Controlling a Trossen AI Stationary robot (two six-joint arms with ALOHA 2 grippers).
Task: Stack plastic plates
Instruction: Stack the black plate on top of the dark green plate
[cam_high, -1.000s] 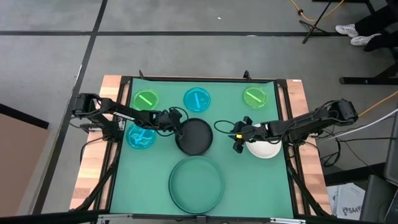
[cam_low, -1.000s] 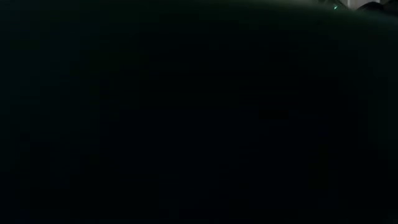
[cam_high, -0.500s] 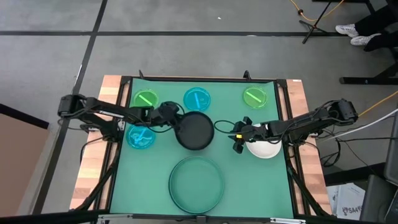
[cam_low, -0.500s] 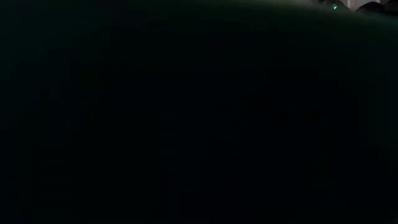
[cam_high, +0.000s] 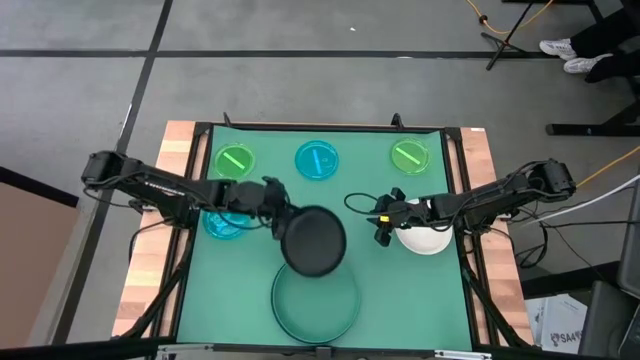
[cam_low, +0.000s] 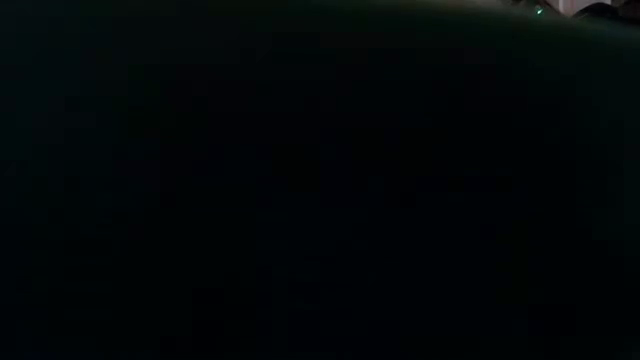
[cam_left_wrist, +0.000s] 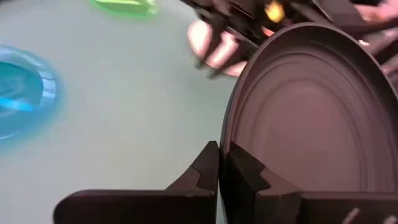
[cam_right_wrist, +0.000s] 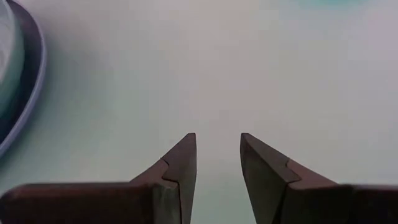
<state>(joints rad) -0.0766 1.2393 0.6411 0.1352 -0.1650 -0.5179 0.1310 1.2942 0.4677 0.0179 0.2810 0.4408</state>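
Black plate (cam_high: 314, 241) is clamped at its rim between the left gripper (cam_high: 278, 213) fingers (cam_left_wrist: 208, 167), held up above mid-surface with its near edge overlapping the far rim of the large dark green plate (cam_high: 316, 295). White plate (cam_high: 422, 238) lies to the right, under the right gripper (cam_high: 381, 226), whose fingers (cam_right_wrist: 180, 163) are apart and hold nothing. Along the far side of the green surface (cam_high: 370, 180): bright green plate (cam_high: 234, 160), cyan plate (cam_high: 317, 160), second bright green plate (cam_high: 409, 155). Another cyan plate (cam_high: 226, 222) lies partly beneath the left arm. Low view is dark.
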